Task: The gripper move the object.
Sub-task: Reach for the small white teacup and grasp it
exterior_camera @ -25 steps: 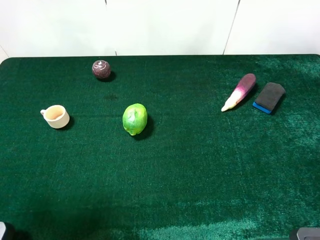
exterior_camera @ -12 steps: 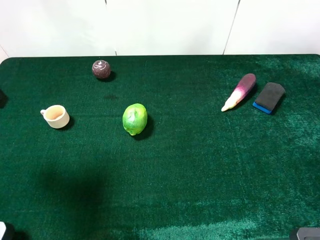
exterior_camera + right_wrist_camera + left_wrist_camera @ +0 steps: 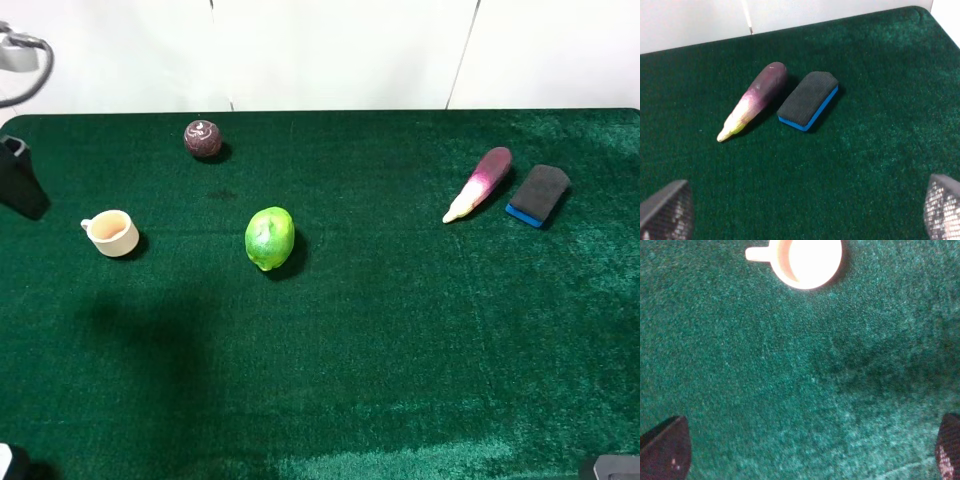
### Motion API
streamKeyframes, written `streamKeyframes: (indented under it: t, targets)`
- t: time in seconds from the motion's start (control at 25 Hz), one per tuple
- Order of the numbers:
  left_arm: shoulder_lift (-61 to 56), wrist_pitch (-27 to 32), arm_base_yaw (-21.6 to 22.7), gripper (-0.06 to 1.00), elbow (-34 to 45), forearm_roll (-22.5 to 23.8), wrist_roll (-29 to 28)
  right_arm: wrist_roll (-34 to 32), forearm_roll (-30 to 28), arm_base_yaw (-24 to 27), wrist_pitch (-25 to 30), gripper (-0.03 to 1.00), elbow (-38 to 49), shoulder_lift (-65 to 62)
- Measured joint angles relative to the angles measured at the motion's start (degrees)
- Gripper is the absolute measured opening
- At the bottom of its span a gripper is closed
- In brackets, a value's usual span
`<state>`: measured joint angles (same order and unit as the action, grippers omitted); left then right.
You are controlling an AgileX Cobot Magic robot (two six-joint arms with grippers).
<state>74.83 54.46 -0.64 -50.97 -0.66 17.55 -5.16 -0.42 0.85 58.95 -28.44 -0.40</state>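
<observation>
Change: left claw (image 3: 807, 450) has entered at the worktop's (image 3: 400, 350) left edge.
Claw: released, spread wide, empty.
Cup (image 3: 112, 232): upright beside green fruit (image 3: 269, 238), untouched.
Meaning: approach begun, grasp pending.

I see the table (image 3: 400, 330) covered in green pile cloth, matt and fuzzy. The cup (image 3: 112, 233) looks like smooth cream plastic, faintly shiny. The green fruit (image 3: 269, 238) beside the cup is glossy. Far right of the cup, the block (image 3: 538, 194) has a rough, matt dark top. The pads (image 3: 667, 212) of the right pincer (image 3: 800, 210) look grey and mesh-textured.
</observation>
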Motion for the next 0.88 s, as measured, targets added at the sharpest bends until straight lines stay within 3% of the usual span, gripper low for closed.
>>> streamKeyframes:
  t: [0.48,0.88]
  targets:
    - [10.9,-7.7,-0.1,0.99,-0.1,-2.6,11.0,0.0,0.0,0.0,0.0,0.69,0.0,0.0]
    - [20.2,-16.5,-3.1,0.99,-0.2,-2.6,18.2,0.0,0.0,0.0,0.0,0.69,0.0,0.0]
